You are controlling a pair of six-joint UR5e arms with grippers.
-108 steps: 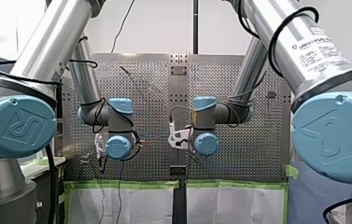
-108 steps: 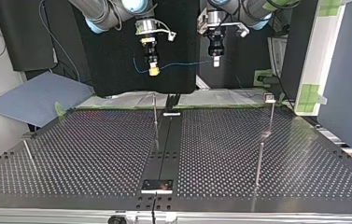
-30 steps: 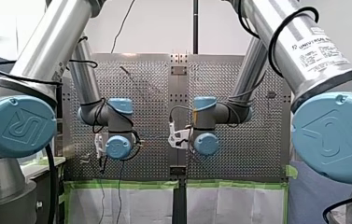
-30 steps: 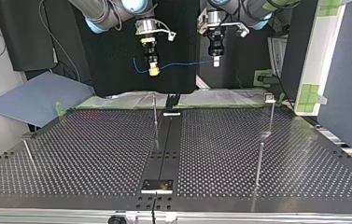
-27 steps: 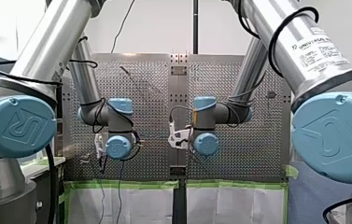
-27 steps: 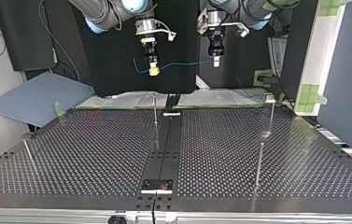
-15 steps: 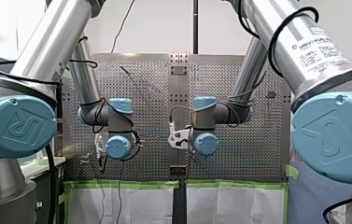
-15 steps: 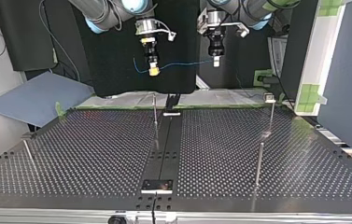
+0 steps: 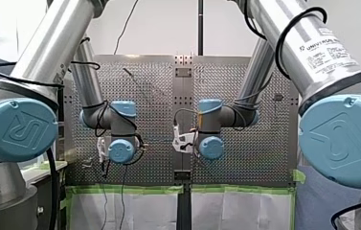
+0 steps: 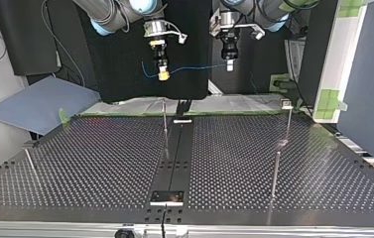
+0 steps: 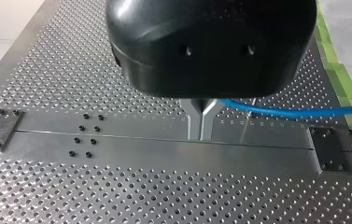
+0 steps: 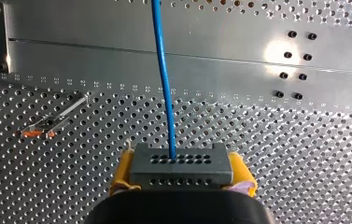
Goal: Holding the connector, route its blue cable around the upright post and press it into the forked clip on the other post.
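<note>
Both grippers hang high above the perforated table (image 10: 100,163). My right gripper (image 10: 163,75) has its yellow pads (image 12: 123,170) shut on a dark grey connector (image 12: 181,164). From the connector a thin blue cable (image 12: 164,84) runs ahead. In the top view the blue cable (image 10: 194,68) spans across to my left gripper (image 10: 229,66). Its metal fingers (image 11: 202,122) are shut, pinching the blue cable (image 11: 281,112), which leads off sideways. A thin upright post (image 10: 164,121) stands near the table's middle. A post with a small clip head (image 10: 286,104) stands at the top view's right.
Another bare post (image 10: 275,173) stands in front of the clip post, and a leaning rod (image 10: 31,163) sits at the top view's left edge. A dark centre strip (image 10: 174,158) with a plate (image 10: 167,197) runs down the table. A blue sheet (image 10: 40,101) lies beyond the far left corner.
</note>
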